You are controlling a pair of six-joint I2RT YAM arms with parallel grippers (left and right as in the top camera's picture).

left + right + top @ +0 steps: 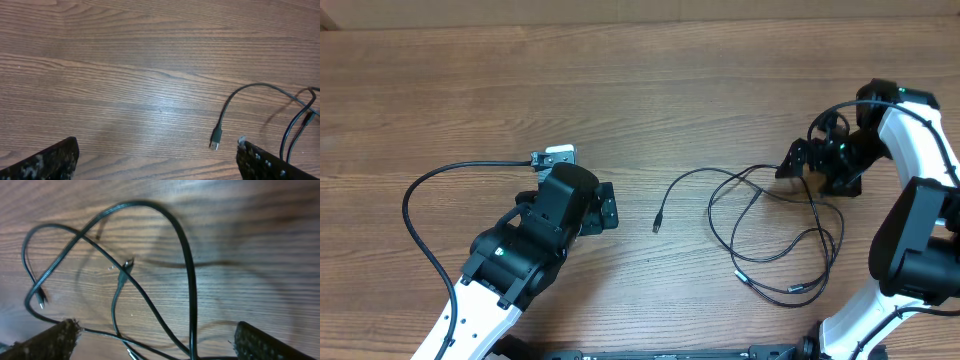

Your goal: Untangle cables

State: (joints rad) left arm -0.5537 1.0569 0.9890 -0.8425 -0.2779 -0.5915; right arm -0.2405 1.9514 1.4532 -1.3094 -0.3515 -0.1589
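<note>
The left gripper (pixel 607 208) is at about eight o'clock on the wooden table (pixel 640 80), fingers spread wide with nothing between them. Just off its three o'clock side lies a USB plug (pixel 215 137) on one loose end. The cables (pixel 189 280), thin black loops crossing one another, lie around four o'clock. The right gripper (pixel 160 342) stands over their upper edge, fingers apart, pinching no cord.

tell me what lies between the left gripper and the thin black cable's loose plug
Only bare brown wooden tabletop, seen in the overhead view, separates the left gripper from the plug.
</note>
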